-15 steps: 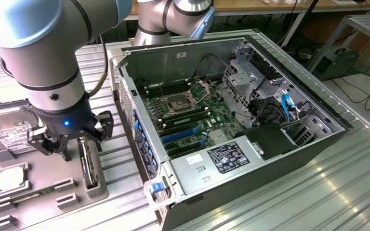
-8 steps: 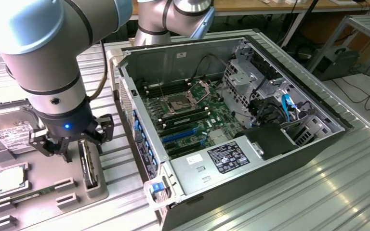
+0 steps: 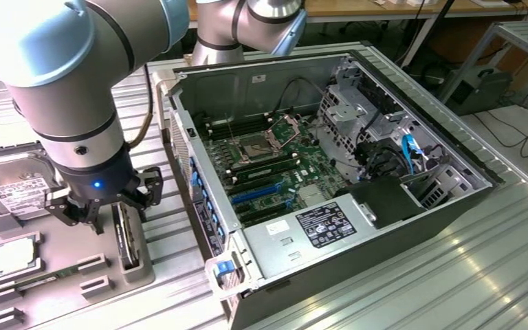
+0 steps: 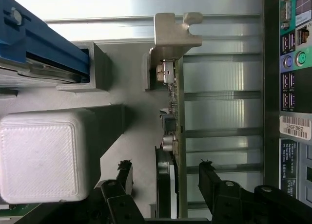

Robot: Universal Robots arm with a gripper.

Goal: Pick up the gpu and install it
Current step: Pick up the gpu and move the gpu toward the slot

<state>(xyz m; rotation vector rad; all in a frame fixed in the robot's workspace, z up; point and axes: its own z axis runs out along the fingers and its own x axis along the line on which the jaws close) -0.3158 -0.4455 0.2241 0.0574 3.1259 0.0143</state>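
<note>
in the lower left of the exterior view the gripper [image 3: 108, 214] hangs over a grey holder [image 3: 80, 265] that lies on the slatted aluminium table [image 3: 447, 268]. the gpu [image 3: 128, 240] stands on its long edge in a slot of that holder, just below the gripper and towards the exterior view's right of it. the wrist view looks along the card: the gpu [image 4: 179, 136] runs between the two black fingers [image 4: 124, 173], with its silvery metal end bracket [image 4: 173, 34] at the far end. the fingers are spread wide, one on each side of the card, and a gap shows on both sides, so they seem not to touch it. a hard drive [image 3: 16, 189] with a white label lies in the holder at the left edge of the exterior view. the open computer case [image 3: 337, 172] fills the middle and right of that view, lying on its side beside the holder, its green motherboard [image 3: 278, 161] exposed.
</note>
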